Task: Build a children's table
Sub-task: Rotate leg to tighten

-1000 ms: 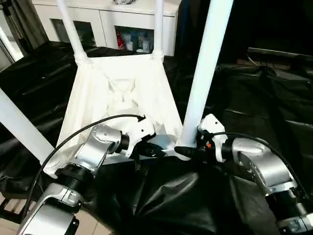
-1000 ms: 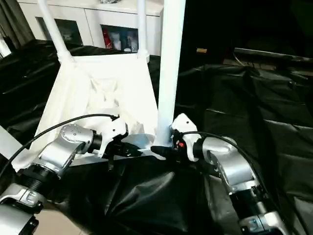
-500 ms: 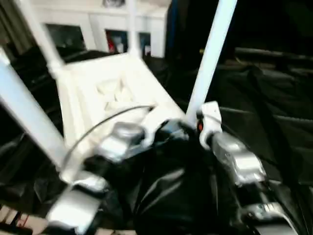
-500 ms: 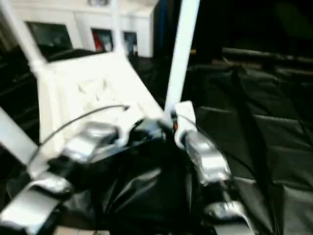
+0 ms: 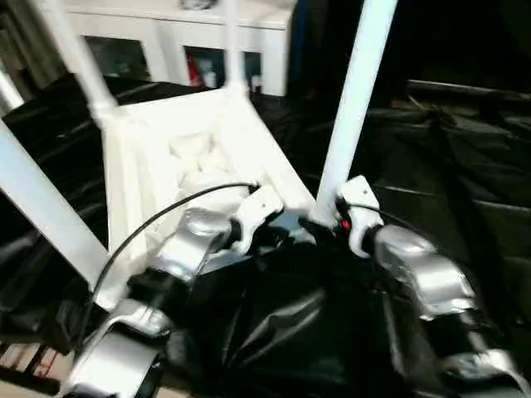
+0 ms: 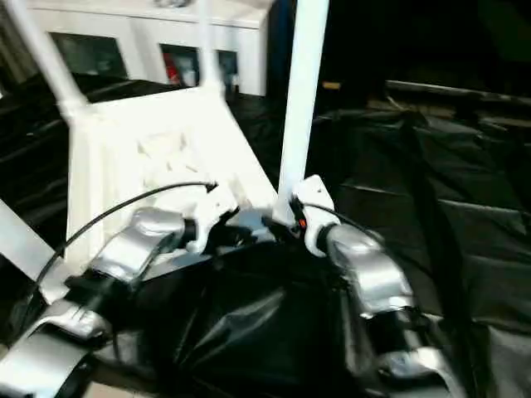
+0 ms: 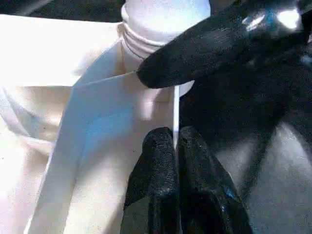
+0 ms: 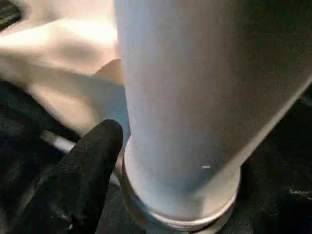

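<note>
Lying upside down on a black sheet, the children's table presents its ribbed underside, with four white legs rising from the corner sockets.

Left eye view: the near-right leg stands between the two arms; the near-left leg slants off to the left; two far legs stand at the far corners before a white cabinet. The left gripper sits at the near rim of the table top, and the right gripper sits at the base of the near-right leg.

Right eye view: same arrangement, both silver forearms converging on the near-right corner.

Left wrist view: the left gripper is pinched closed on the thin rim of the top, just beside the corner socket; one finger of the other gripper lies against that socket.

Right wrist view: one black finger rests beside the leg's base collar; whether this gripper clasps the leg cannot be told.
</note>
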Controlling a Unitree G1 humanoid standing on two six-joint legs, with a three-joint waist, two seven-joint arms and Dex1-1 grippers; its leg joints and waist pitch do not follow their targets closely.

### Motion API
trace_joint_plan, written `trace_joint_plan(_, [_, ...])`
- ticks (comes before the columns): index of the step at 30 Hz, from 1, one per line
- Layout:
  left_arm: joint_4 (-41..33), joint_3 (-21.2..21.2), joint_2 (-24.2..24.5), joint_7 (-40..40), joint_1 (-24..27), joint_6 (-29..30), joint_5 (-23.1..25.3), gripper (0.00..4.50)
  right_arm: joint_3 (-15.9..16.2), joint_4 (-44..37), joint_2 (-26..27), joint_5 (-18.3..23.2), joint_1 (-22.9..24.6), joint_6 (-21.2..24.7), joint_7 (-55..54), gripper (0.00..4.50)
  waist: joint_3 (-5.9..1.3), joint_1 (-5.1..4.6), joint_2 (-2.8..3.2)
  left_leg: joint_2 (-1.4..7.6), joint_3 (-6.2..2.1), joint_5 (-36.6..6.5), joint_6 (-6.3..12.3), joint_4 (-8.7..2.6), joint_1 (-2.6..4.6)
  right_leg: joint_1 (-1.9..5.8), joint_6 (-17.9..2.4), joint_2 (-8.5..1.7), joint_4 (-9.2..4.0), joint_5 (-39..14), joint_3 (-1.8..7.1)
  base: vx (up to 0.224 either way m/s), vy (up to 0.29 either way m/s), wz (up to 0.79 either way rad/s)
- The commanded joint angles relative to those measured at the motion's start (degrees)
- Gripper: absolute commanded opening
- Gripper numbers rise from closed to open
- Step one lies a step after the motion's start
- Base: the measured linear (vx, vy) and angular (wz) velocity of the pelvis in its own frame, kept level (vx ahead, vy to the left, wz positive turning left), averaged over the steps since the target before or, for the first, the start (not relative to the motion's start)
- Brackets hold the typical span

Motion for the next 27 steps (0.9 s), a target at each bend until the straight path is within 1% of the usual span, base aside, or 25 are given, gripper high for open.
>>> trace_joint_plan(1, [-3.6,-1.7,-0.8,-7.1,1.2,-3.6,-5.4,0.0,3.4,-2.6,-1.0,2.2,0.5,0.6,6.2,3.62,-3.49,0.19,-1.02,2.06,-0.96,-15.0,4.38,-3.56,0.33,2.87,-9.2,-2.83,-4.63,-23.5,2.22,0.0,0.0,0.0])
trace_joint_plan(2, [-4.8,-2.1,0.5,-9.5,1.8,-3.2,-5.7,0.0,4.0,-3.5,-2.9,2.4,0.9,0.6,8.9,3.62,-3.5,0.35,-1.12,2.18,-0.98,-15.2,4.21,-3.61,0.44,2.97,-9.4,-2.89,-4.52,-23.3,2.26,0.0,0.0,0.0])
trace_joint_plan(3, [-5.4,-2.3,1.1,-10.6,2.1,-2.9,-5.8,0.0,4.3,-4.0,-3.8,2.6,1.0,0.7,10.3,3.62,-3.28,0.45,-0.99,2.14,-0.82,-15.7,4.22,-3.63,0.45,2.62,-9.3,-2.86,-4.74,-24.1,2.38,0.0,0.0,0.0])
trace_joint_plan(4, [-6.0,-2.4,1.8,-11.7,2.4,-2.7,-6.0,0.0,4.5,-4.4,-4.7,2.7,1.1,0.8,11.5,3.62,-3.35,0.68,-1.04,2.21,-0.9,-16.1,3.86,-3.61,0.71,2.69,-9.2,-2.88,-4.72,-24.6,2.32,0.0,0.0,0.0])
trace_joint_plan(5, [-6.5,-2.6,2.6,-13.1,2.7,-2.6,-5.9,0.0,4.8,-4.6,-5.7,2.7,1.2,0.8,12.9,3.62,-3.33,0.65,-1.11,2.13,-0.85,-16.3,3.52,-3.63,0.58,2.59,-9.1,-2.93,-4.75,-25.4,2.38,0.0,0.0,0.0])
trace_joint_plan(6, [-6.5,-2.6,2.7,-13.1,2.7,-2.6,-5.9,0.0,4.8,-4.6,-5.8,2.7,1.2,0.7,13.0,3.62,-3.35,0.73,-1.04,2.18,-0.91,-16.2,3.34,-3.64,0.6,2.61,-9.1,-2.97,-4.69,-25.4,2.38,0.0,0.0,0.0])
trace_joint_plan(7, [-6.4,-2.5,2.9,-13.3,2.8,-2.8,-5.7,0.0,4.8,-4.5,-6.0,2.6,1.1,0.5,13.2,3.46,-3.35,0.73,-1.03,2.18,-0.92,-16.2,3.24,-3.67,0.62,2.57,-9.0,-2.95,-4.7,-25.4,2.39,0.0,0.0,0.0])
trace_joint_plan(9, [-6.1,-2.3,3.1,-13.2,2.7,-2.9,-5.5,0.0,4.4,-4.2,-5.7,2.8,0.9,0.5,13.1,3.46,-3.27,0.62,-1.1,2.14,-0.98,-16.8,2.74,-3.71,0.55,2.55,-8.8,-2.96,-4.73,-26.0,2.35,0.0,0.0,0.0])
trace_joint_plan(10, [-6.2,-2.3,3.2,-13.3,2.8,-2.8,-5.5,0.0,4.3,-4.3,-5.6,3.0,0.9,0.6,13.2,3.33,-3.32,0.65,-1.1,2.13,-0.99,-16.8,2.67,-3.68,0.57,2.56,-8.7,-3.01,-4.76,-26.1,2.35,0.0,0.0,0.0])
trace_joint_plan(11, [-6.4,-2.3,3.3,-13.3,2.9,-2.7,-5.6,0.0,4.5,-4.6,-5.5,3.1,1.0,0.9,13.2,3.18,-3.37,0.64,-1.22,2.09,-0.94,-16.7,2.68,-3.63,0.59,2.53,-8.6,-3.0,-4.77,-26.2,2.37,0.0,0.0,0.0])
trace_joint_plan(16, [-7.2,-2.3,3.4,-13.5,3.4,-2.3,-5.8,0.0,5.6,-5.8,-4.6,3.9,2.1,1.6,14.1,2.82,-3.45,0.7,-1.18,2.09,-0.9,-15.5,3.0,-3.58,0.45,2.61,-8.9,-3.03,-4.59,-24.8,2.43,0.0,0.0,0.0])
trace_joint_plan(17, [-7.2,-2.2,3.4,-13.6,3.4,-2.2,-5.8,0.0,5.7,-5.9,-4.5,3.9,2.1,1.6,14.3,2.77,-3.49,0.71,-1.33,2.1,-0.89,-14.9,3.07,-3.55,0.41,2.68,-8.8,-3.04,-4.5,-24.5,2.43,0.0,0.0,0.0])
trace_joint_plan(19, [-7.3,-2.1,3.0,-13.4,3.5,-2.0,-5.9,0.0,5.4,-6.1,-3.6,4.0,2.5,1.8,13.3,2.73,-3.47,0.67,-1.3,2.09,-0.87,-14.8,3.12,-3.55,0.42,2.63,-8.8,-3.0,-4.5,-24.4,2.43,0.0,0.0,0.0])
trace_joint_plan(20, [-6.9,-1.6,2.1,-11.8,3.3,-1.7,-5.9,0.0,4.7,-5.4,-1.7,3.5,2.6,1.1,10.5,2.73,-3.4,0.61,-1.16,2.03,-0.83,-14.9,2.95,-3.56,0.37,2.56,-8.8,-3.0,-4.61,-24.7,2.46,0.0,0.0,0.0])
trace_joint_plan(22, [-5.7,-0.8,0.6,-9.0,2.4,-1.1,-5.7,0.0,2.8,-2.8,1.0,2.4,1.8,0.2,4.9,2.72,-3.36,0.53,-1.19,1.99,-0.88,-15.4,2.63,-3.6,0.4,2.49,-8.5,-2.97,-4.69,-25.7,2.36,0.0,0.0,0.0])
trace_joint_plan(23, [-5.1,-0.5,0.1,-7.9,2.1,-0.9,-5.6,0.0,2.2,-1.9,1.8,2.2,1.5,0.2,3.2,2.72,-3.28,0.16,-1.21,1.88,-0.93,-16.0,2.17,-3.65,0.3,2.46,-8.2,-2.96,-4.84,-27.0,2.28,0.0,0.0,0.0])
trace_joint_plan(24, [-3.6,0.4,-1.4,-5.0,1.0,-0.4,-5.3,0.0,0.5,0.3,3.9,1.8,0.6,0.4,-1.1,2.72,-3.27,-0.07,-1.12,1.8,-1.13,-16.8,1.65,-3.73,0.19,2.57,-7.4,-2.98,-4.96,-28.9,2.06,0.0,0.0,0.0])
trace_joint_plan(25, [-1.0,1.8,-3.9,0.1,-0.9,0.5,-4.9,0.0,-2.2,4.1,7.1,1.4,-1.1,0.8,-8.2,2.72,-3.13,-0.28,-1.1,1.74,-1.09,-17.3,1.28,-3.71,0.35,2.25,-7.1,-2.9,-5.15,-29.9,2.05,0.0,0.0,0.0])
trace_joint_plan(26, [0.7,2.8,-5.5,3.5,-2.1,1.1,-4.7,0.0,-4.0,6.2,9.1,1.5,-2.1,1.2,-12.1,2.72,-3.14,-0.77,-1.11,1.46,-1.19,-18.7,0.68,-3.48,0.67,1.95,-6.8,-2.92,-5.49,-32.0,1.85,0.0,0.0,0.0])
trace_joint_plan(27, [2.1,3.4,-6.9,6.3,-3.2,1.1,-4.4,0.0,-5.3,7.9,10.7,1.7,-3.0,1.0,-15.3,2.72,-3.18,-1.16,-0.9,1.38,-1.46,-19.1,0.38,-3.45,0.62,2.18,-6.4,-3.01,-5.57,-33.2,1.61,0.0,0.0,0.0])
